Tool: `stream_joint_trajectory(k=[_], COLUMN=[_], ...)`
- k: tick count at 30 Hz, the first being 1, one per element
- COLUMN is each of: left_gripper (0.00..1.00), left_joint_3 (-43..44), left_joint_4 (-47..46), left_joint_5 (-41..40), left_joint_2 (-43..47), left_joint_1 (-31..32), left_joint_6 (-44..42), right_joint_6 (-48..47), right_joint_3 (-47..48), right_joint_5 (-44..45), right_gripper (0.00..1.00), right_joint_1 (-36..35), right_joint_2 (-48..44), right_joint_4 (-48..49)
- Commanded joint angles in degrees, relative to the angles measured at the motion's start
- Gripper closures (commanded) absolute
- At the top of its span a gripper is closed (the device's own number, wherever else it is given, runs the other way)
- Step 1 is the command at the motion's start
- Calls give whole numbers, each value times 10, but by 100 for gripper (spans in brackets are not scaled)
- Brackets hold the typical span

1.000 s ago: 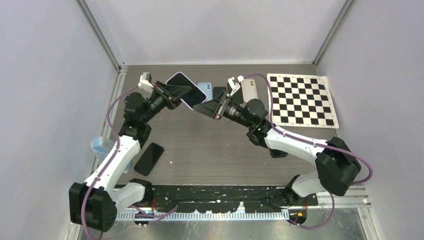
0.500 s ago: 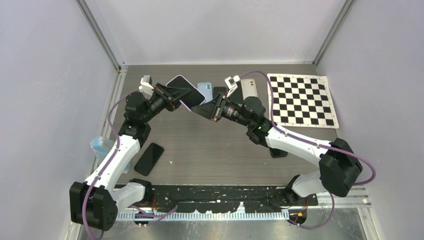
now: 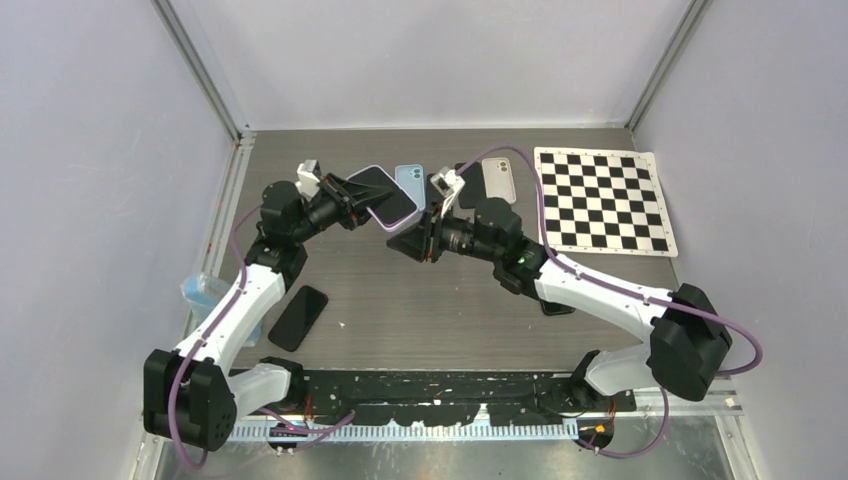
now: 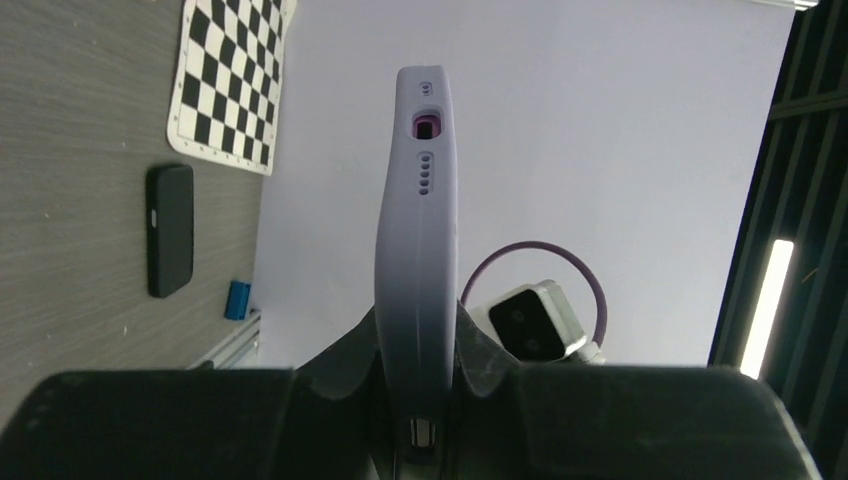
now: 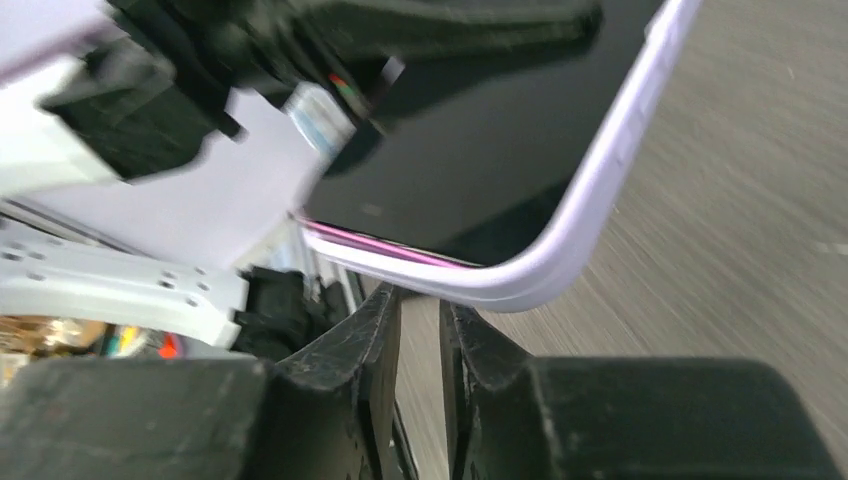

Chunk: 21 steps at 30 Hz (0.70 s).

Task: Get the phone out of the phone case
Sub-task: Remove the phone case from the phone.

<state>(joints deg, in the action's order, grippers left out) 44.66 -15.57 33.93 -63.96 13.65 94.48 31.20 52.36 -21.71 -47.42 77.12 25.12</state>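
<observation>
Peeling is prepared: the narrowed, empty right gripper (image 5: 420,322) has been brought under the lilac silicone phone case (image 4: 415,225), clamped by the left gripper (image 4: 416,348).

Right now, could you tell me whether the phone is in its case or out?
In: the phone shows its dark screen framed by the lilac case rim, both clamped in the left gripper.

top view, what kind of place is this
Probably a robotics lab cell: plain walls and aluminium rails enclose the table, with a checkerboard calibration sheet at its back right.
</observation>
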Motion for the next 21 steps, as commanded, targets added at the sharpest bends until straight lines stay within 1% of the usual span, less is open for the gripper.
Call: stream_joint_trajectory(k=[1, 4, 6, 7, 8, 9, 12, 13, 14, 15, 16, 17, 19, 21], left_gripper=[100, 100, 100, 100, 100, 100, 100, 100, 100, 100, 100, 100, 100, 100], left_joint_3=[29, 28, 28, 28, 28, 28, 34, 39, 47, 57, 70, 86, 118, 149], left_joint_4=[-33, -37, -38, -36, -38, -38, -40, -37, -29, -15, 18, 53, 129, 203], left_joint_5=[38, 36, 35, 34, 34, 36, 47, 54, 63, 73, 87, 102, 134, 172], left_joint_2=[11, 6, 1, -3, -7, -10, -21, -24, -27, -30, -34, -38, -48, -57], left_joint_1=[13, 11, 8, 4, 0, -5, -18, -21, -24, -26, -26, -27, -27, -27], left_joint_6=[29, 19, 0, -10, -22, -35, -81, -104, -133, -176, -218, -264, -342, -412], right_joint_6=[-100, -99, -89, -80, -75, -74, -71, -71, -71, -70, -69, -67, -43, -26], right_joint_3=[6, 5, 3, -3, -8, -18, -34, -39, -41, -43, -42, -42, -40, -29], right_joint_5=[66, 93, 93, 93, 92, 92, 80, 75, 65, 54, 24, 6, -13, -8], right_gripper=[81, 84, 81, 74, 70, 61, 49, 42, 40, 36, 34, 33, 31, 27], right_joint_1=[-10, -11, -11, -11, -11, -11, -9, -8, -8, -6, -6, -5, -5, -4], right_joint_2=[2, -6, -19, -32, -48, -56, -97, -104, -118, -125, -136, -142, -158, -167], right_joint_4=[-108, -121, -129, -127, -125, -123, -131, -140, -146, -160, -174, -179, -190, -216])
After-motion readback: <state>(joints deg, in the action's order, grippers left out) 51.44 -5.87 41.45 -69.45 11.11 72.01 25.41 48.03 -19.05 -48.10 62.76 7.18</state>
